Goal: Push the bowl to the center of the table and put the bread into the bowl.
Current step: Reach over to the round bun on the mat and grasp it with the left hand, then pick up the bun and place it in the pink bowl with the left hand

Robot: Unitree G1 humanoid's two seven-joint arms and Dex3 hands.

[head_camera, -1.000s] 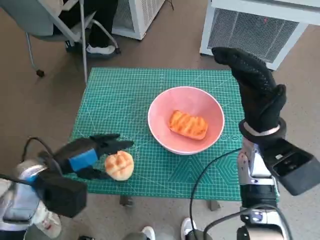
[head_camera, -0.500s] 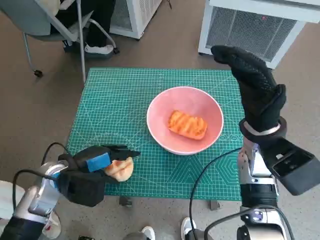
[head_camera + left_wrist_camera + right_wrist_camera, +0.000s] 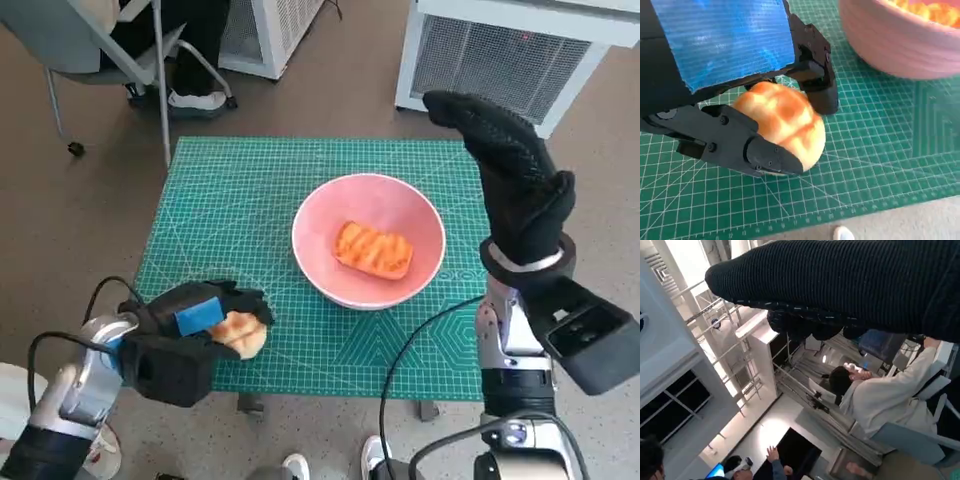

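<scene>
We see the pink round bowl (image 3: 368,240) standing near the middle of the green gridded cutting mat (image 3: 240,200) that covers the tabletop, a little toward its right edge. Inside the bowl lies an orange grilled piece of bread (image 3: 374,250). A second piece, a round golden bun with a scored top (image 3: 782,122), sits at the near left corner of the mat, well apart from the bowl. Our left hand (image 3: 200,320), black with blue tape on its back, wraps this bun; its black fingers (image 3: 767,155) curl round both sides and press against the crust. Our right hand (image 3: 515,180), in the black knitted glove, is raised above the right edge of the tabletop, holding nothing, its fingers extended and close together. In the right wrist view, a person in a pale top (image 3: 885,395) sits on a chair.
</scene>
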